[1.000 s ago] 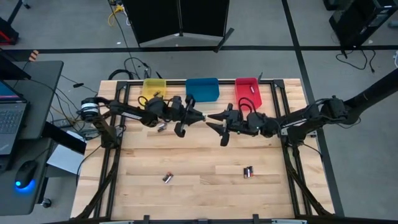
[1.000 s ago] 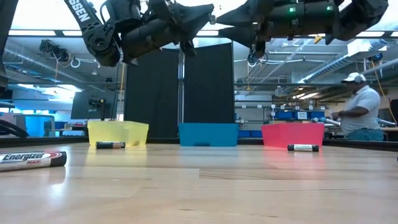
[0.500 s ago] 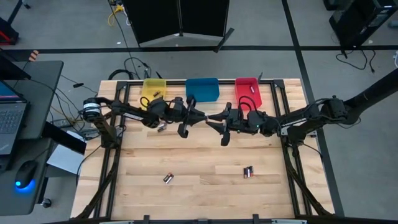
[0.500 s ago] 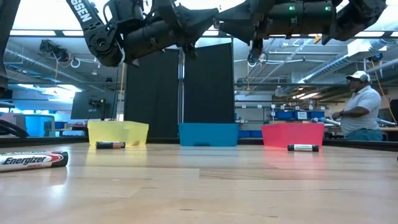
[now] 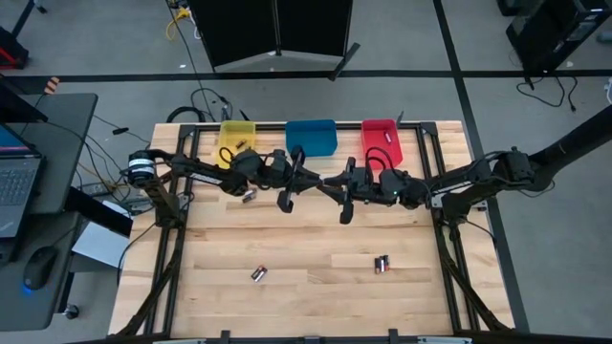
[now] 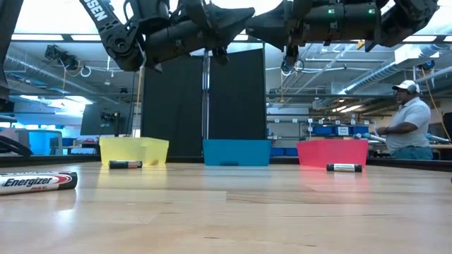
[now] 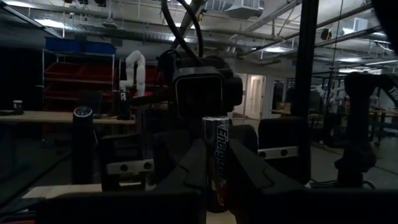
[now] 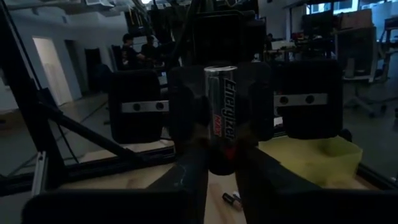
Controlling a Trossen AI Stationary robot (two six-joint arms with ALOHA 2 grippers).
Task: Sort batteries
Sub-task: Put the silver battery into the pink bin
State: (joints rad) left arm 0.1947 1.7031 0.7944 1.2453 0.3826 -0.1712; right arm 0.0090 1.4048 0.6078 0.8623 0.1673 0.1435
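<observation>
One dark Energizer battery (image 7: 216,158) stands upright between both grippers, high above the table's middle; it also shows in the right wrist view (image 8: 221,118). My left gripper (image 5: 311,181) and my right gripper (image 5: 330,182) meet tip to tip, each level and facing the other. Both are shut on this battery. Loose batteries lie on their sides on the wood: two near the left arm (image 5: 249,196), one toward the near left (image 5: 257,273) and a pair toward the near right (image 5: 382,264). My left gripper pinches the battery's round side (image 7: 214,186) between its two fingers, level, from the table's left. The fingers lie across the battery, which stands upright, clear of the table. My right gripper pinches the same battery's round side (image 8: 221,163) between its two fingers, level, from the table's right, fingers across it. The battery stands upright, clear of the table.
A yellow bin (image 5: 238,136), a blue bin (image 5: 312,137) and a red bin (image 5: 381,140) stand in a row at the far edge; the yellow and red ones hold batteries. A person (image 6: 413,123) stands beyond the table at the right.
My left gripper has moved toward the table's right edge, closing the gap to my right gripper, so the two sets of fingertips now meet around the battery.
</observation>
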